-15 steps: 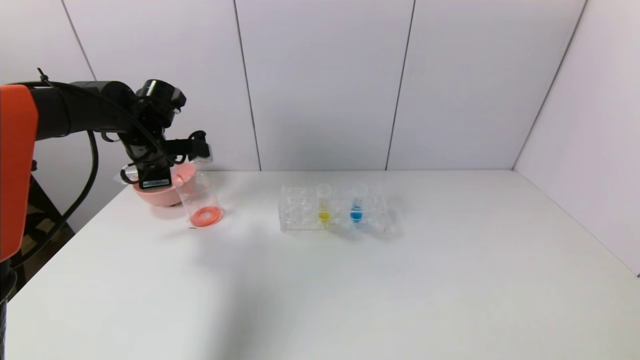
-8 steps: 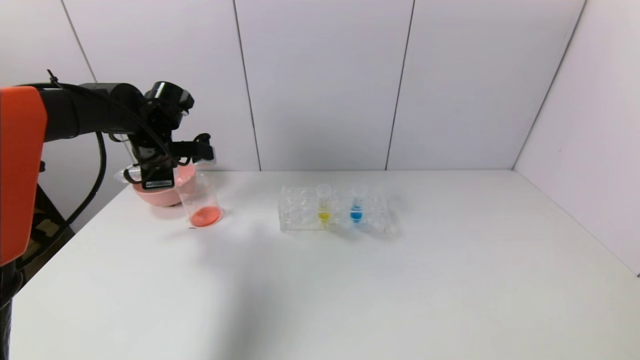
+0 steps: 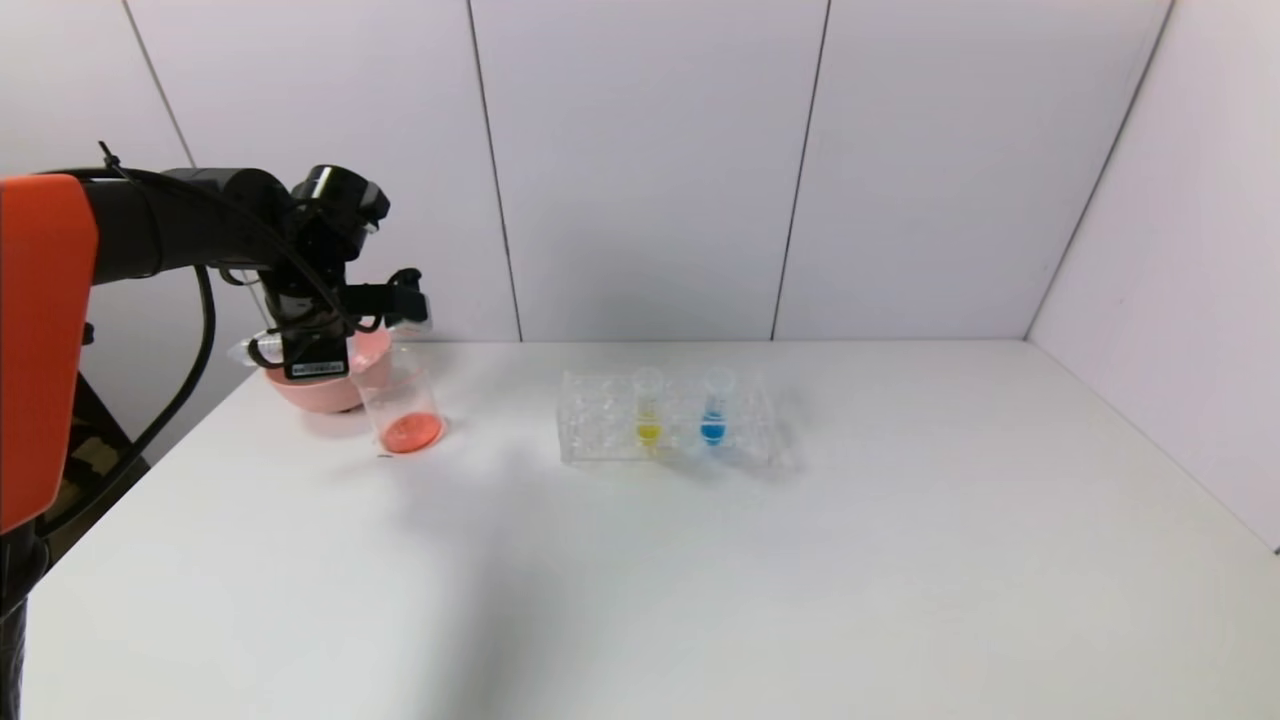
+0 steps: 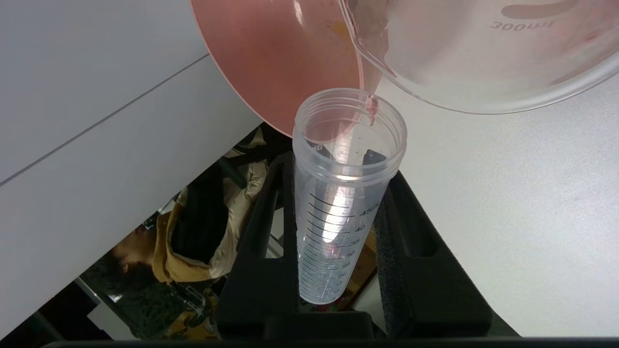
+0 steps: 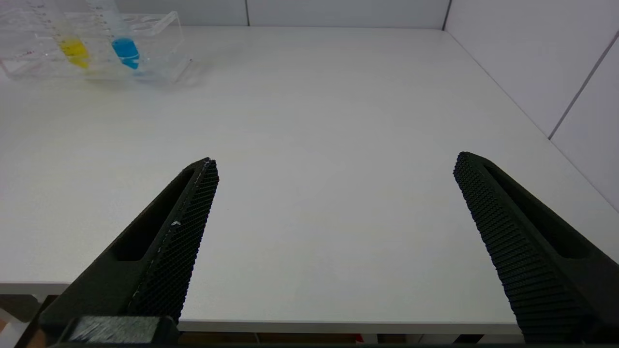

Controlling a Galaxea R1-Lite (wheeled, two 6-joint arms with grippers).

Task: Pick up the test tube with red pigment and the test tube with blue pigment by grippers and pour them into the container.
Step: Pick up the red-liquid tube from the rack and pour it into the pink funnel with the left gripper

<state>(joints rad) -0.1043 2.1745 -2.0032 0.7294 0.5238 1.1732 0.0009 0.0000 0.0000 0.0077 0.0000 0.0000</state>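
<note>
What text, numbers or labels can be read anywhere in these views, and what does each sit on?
"300mL", seen upside down, on the beaker wall.
"45", "40", "35", "30", "20": scale marks on the emptied tube held in the left gripper; the lowest marks are too blurred to read.
White label on the left gripper's body in the head view: too small to read.
Printed scales on the tubes in the rack: too faint to read.

L arm (image 3: pixel 150 225): black w/ orange-red shell, black cables, zip tie, white label near wrist. Gripper (image 4: pixel 338 251) fingers black. R gripper (image 5: pixel 333 241): black fingers (image 5: pixel 184 232), ribbed mesh-textured pads, slotted sides.
</note>
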